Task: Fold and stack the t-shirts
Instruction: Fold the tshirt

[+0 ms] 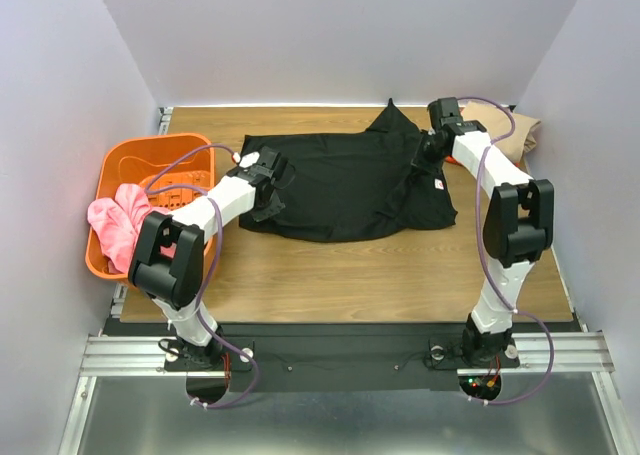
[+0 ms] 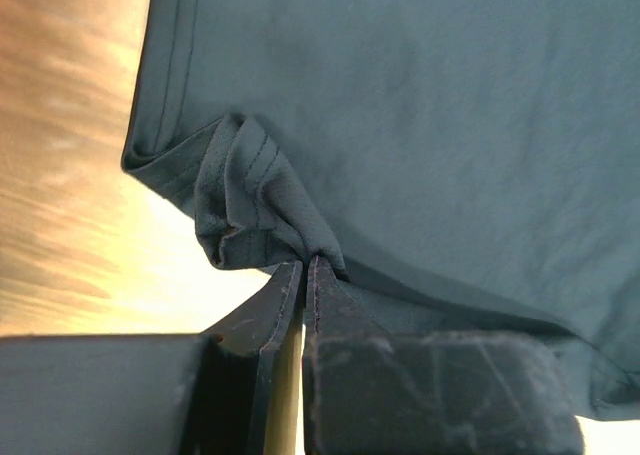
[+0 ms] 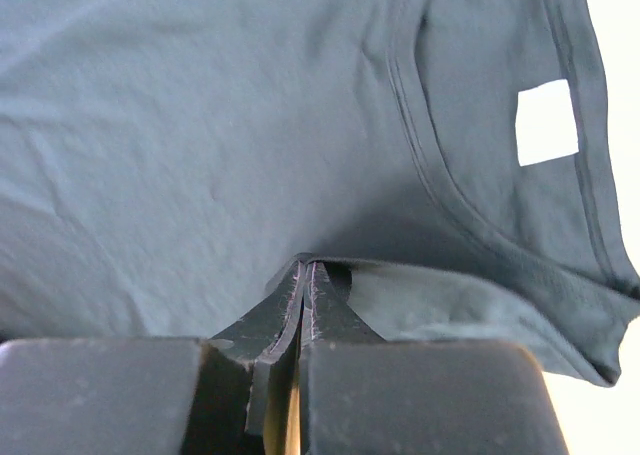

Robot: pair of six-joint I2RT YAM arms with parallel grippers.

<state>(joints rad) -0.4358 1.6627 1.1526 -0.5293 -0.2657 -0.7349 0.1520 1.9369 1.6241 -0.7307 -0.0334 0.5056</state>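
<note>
The basket at the left edge holds a pink shirt; the left gripper and right gripper pinch the black shirt.

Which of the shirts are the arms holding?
The black t-shirt spread mid-table: left tool and right tool both pinch it. The tan shirt lies at back right, the pink shirt in the basket.
</note>
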